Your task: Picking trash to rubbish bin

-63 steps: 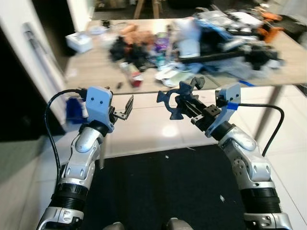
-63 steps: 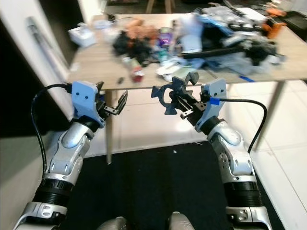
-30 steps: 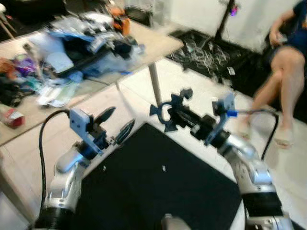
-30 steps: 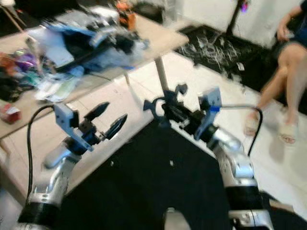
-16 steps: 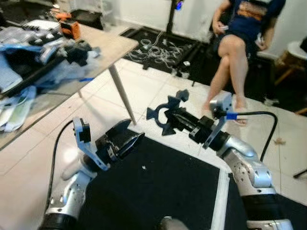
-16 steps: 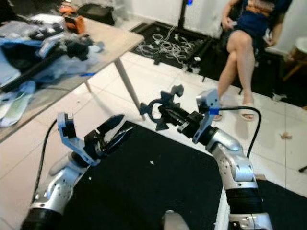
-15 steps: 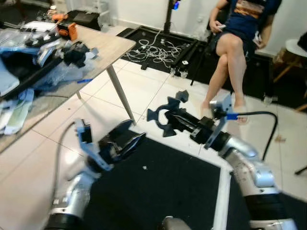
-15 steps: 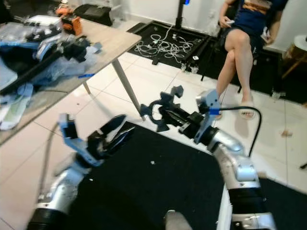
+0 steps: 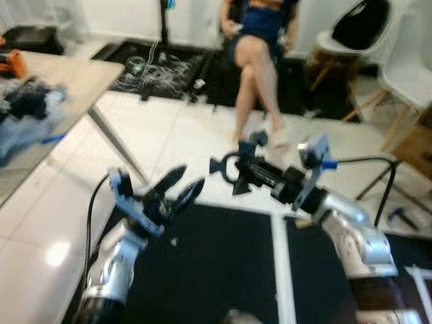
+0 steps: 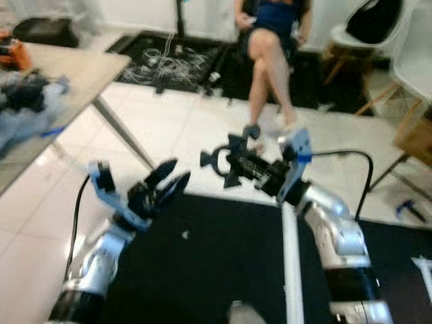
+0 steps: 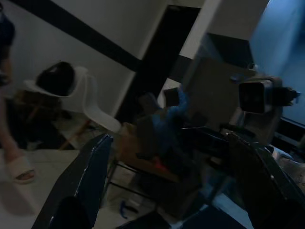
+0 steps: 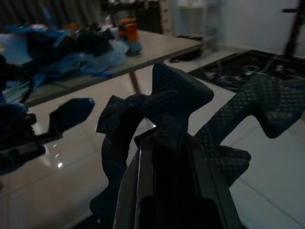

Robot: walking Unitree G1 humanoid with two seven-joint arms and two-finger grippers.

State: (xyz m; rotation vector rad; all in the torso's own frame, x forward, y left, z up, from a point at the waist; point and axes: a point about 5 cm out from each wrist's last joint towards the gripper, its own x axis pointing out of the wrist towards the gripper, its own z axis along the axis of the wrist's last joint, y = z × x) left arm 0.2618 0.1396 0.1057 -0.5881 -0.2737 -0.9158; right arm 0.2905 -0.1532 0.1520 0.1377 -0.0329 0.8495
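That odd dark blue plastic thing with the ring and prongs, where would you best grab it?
Probably by the narrow stem between its ring and its prongs, coming end-on, as the right pincer does now. The blue plastic piece is flat and knobbly, so the two fingers close on its thin middle while ring and prongs stick out free. The left pincer is open.
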